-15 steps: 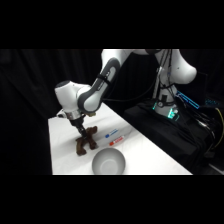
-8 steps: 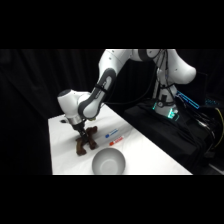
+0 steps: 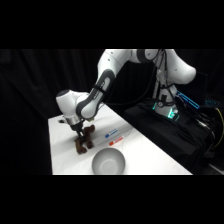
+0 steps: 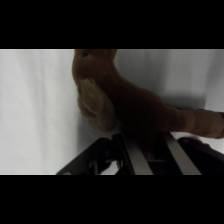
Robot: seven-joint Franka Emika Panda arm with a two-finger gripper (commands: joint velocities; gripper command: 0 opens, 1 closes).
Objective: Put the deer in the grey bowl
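Observation:
The deer [image 3: 85,140], a dark brown plush toy, lies on the white table [image 3: 60,150] just behind and left of the grey bowl [image 3: 108,161]. My gripper [image 3: 80,131] has come down from above onto the toy. In the wrist view the deer [image 4: 130,100] fills the middle, its tan head towards the left, and its body sits between the two fingers of my gripper [image 4: 152,147], which are shut on it. The toy still rests on the table. The bowl is out of the wrist view.
A blue pen-like object [image 3: 113,132] and a small red one [image 3: 115,143] lie on the table right of the deer, behind the bowl. The table's front edge runs just beyond the bowl. Dark equipment with lit parts [image 3: 167,112] stands at the right.
My arm has lowered the gripper onto the deer and shifted slightly left. The deer has shifted slightly left with the gripper; the bowl stays where it was.

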